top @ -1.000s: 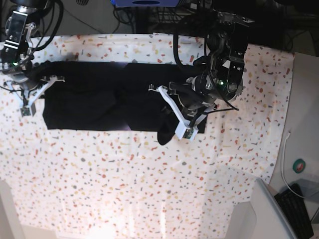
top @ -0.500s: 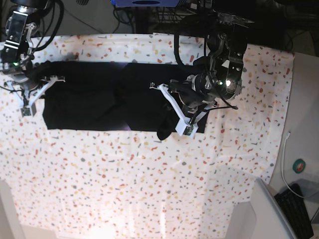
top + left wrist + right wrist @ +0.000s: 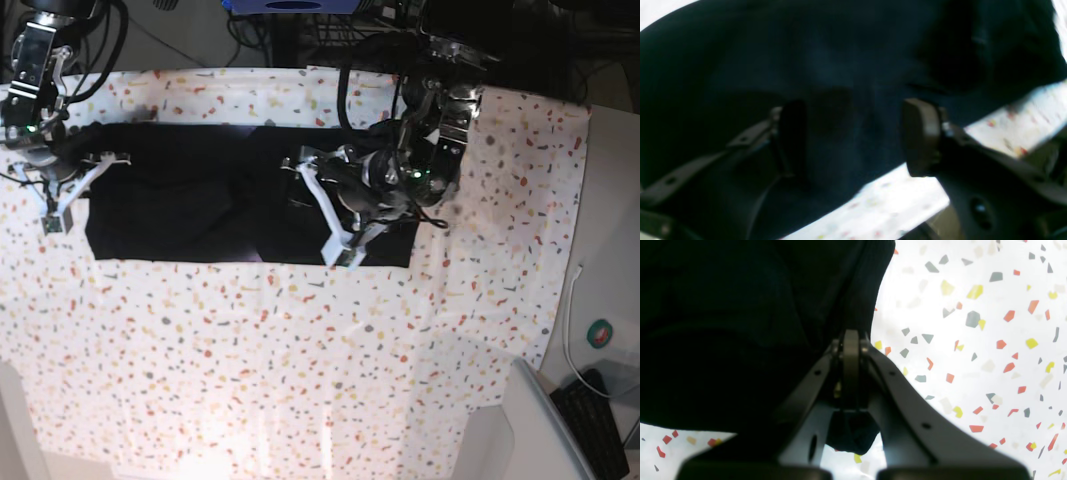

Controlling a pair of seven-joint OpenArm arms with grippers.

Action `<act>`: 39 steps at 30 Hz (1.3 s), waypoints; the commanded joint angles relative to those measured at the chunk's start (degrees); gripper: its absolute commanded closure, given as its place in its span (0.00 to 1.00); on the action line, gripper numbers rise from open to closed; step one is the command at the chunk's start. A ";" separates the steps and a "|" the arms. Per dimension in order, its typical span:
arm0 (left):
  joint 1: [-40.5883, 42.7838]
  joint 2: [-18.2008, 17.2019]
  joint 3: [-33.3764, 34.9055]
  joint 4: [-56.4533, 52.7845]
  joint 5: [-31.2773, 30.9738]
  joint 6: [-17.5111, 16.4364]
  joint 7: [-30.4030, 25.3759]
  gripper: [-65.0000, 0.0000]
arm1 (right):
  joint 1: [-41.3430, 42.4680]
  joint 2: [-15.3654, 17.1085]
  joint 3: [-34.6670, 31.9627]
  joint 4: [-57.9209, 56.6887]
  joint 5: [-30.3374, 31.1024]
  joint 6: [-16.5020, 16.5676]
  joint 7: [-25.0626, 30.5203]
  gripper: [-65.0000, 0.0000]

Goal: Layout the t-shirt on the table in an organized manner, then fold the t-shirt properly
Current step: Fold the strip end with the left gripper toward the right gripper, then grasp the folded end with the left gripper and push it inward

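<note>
The black t-shirt lies spread as a long rectangle across the back of the speckled table. My left gripper hovers over the shirt's right half, open. In the left wrist view its pads stand wide apart above dark t-shirt cloth, with nothing between them, and a strip of table shows below. My right gripper is at the shirt's left end. In the right wrist view the right gripper is shut on the t-shirt edge, beside bare table.
The table cloth ends at the right, where a plain grey surface holds a white cable, a round green object and a black keyboard. Dark equipment and cables sit behind the table's far edge.
My left gripper opened and let go of the fabric flap it held at the shirt's lower right, then moved left and back. That corner now lies flat. The right arm stayed put.
</note>
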 commanded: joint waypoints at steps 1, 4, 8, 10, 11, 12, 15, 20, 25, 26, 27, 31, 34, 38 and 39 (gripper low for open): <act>-0.66 0.46 1.25 0.68 -0.76 -0.25 -0.51 0.30 | 0.54 0.47 0.12 1.18 0.27 0.21 0.96 1.00; -0.75 1.25 2.30 1.83 -0.84 -0.25 -0.51 0.31 | 0.54 0.47 0.30 1.27 0.27 0.21 0.96 1.00; 1.45 0.20 -3.77 7.63 -0.84 -0.43 -0.25 0.39 | 0.54 0.56 0.30 1.71 0.27 0.21 0.96 1.00; 3.91 -1.91 -9.30 11.41 -0.84 -0.52 -0.25 0.49 | 0.45 0.56 0.39 2.76 0.27 0.21 0.96 1.00; 5.58 -3.14 -12.91 13.34 -0.84 -0.52 -0.25 0.59 | 0.45 0.56 0.39 3.38 0.27 0.21 0.96 1.00; 7.08 -4.20 -16.16 14.57 -0.84 -0.52 -0.25 0.69 | 0.45 0.56 0.39 3.73 0.35 0.21 0.96 1.00; 10.86 -7.27 -27.59 15.54 -0.84 -0.61 -0.42 1.00 | 0.54 0.21 2.85 5.05 3.08 0.38 0.52 1.00; 12.53 -12.20 -45.88 8.95 -0.84 -10.89 -0.60 1.00 | 2.65 1.88 11.03 4.08 25.15 9.96 -14.25 0.78; 11.30 -14.31 -52.73 2.18 -0.14 -24.43 -0.77 1.00 | 6.60 5.04 14.28 -5.50 32.62 15.41 -18.65 0.19; 11.21 -14.83 -52.56 1.12 -0.14 -24.69 -1.65 1.00 | 7.83 5.92 14.28 -8.31 32.53 15.50 -18.65 0.16; 11.12 -15.01 -52.47 0.24 -0.14 -24.69 -3.06 1.00 | 8.89 6.80 14.28 -11.48 32.71 15.77 -18.65 0.16; 10.95 -14.66 -50.71 -3.80 -0.14 -24.69 -8.86 1.00 | 12.05 9.35 14.37 -21.85 32.88 16.78 -18.56 0.16; 10.33 -14.66 -46.84 -6.26 -0.14 -24.69 -11.23 1.00 | 13.55 10.05 13.84 -26.69 32.88 16.78 -17.59 0.16; 8.40 -13.95 -40.16 -9.60 -0.14 -24.61 -15.98 1.00 | 13.81 9.79 12.34 -28.27 32.88 16.78 -16.27 0.16; 7.60 -13.34 -39.28 -10.83 -0.14 -24.61 -16.60 1.00 | 13.81 9.70 11.11 -28.27 32.88 16.78 -16.27 0.16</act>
